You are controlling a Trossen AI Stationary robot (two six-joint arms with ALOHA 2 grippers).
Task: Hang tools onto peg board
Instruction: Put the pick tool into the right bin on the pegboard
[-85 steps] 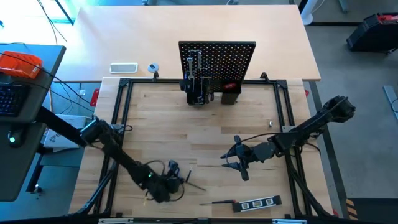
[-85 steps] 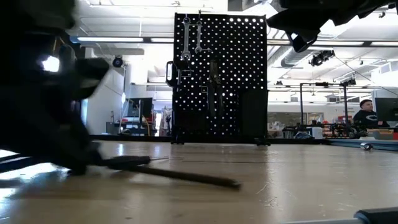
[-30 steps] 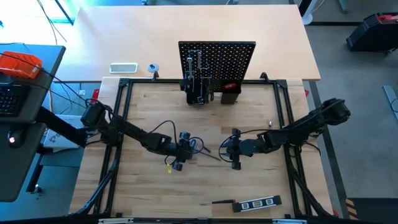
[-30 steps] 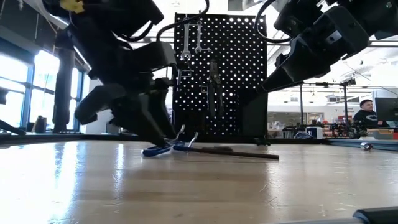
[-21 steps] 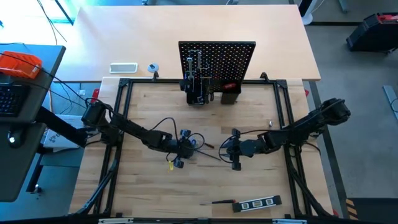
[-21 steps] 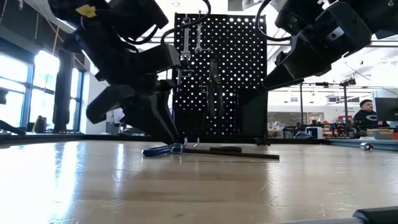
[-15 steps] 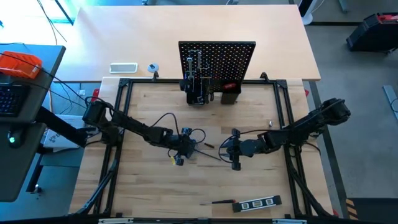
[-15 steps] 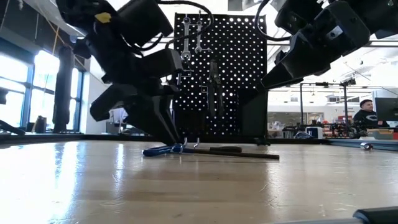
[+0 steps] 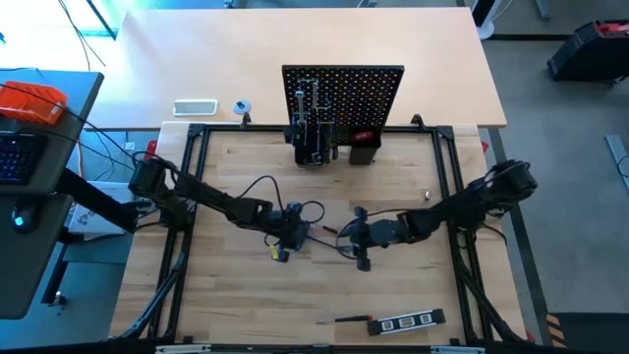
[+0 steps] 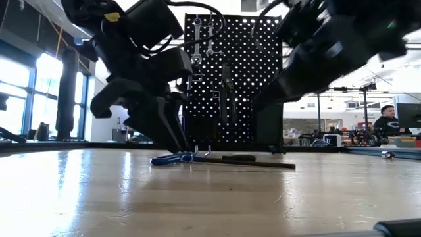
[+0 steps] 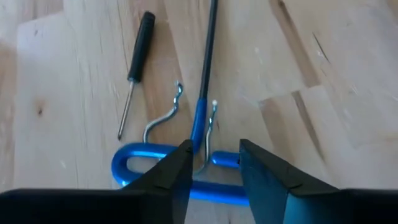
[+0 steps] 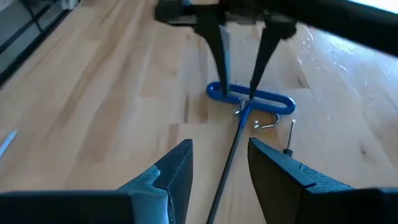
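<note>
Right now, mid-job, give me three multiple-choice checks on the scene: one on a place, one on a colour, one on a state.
1. Where does the hex key lie?
A. on the table between the two end effectors
B. hung on the peg board
C. in a holder box

2. What colour is its looped handle?
A. red
B. blue
C. yellow

3. How does the left end effector stand?
A. shut with nothing in it
B. lifted high, carrying the key
C. open, fingers on either side of the key's handle

Answers:
1 A: the high view shows it flat on the wood between the left and right end effector.
2 B: both wrist views show a blue loop.
3 C: the left wrist view shows a gap between the fingers with the key lying on the table.
</note>
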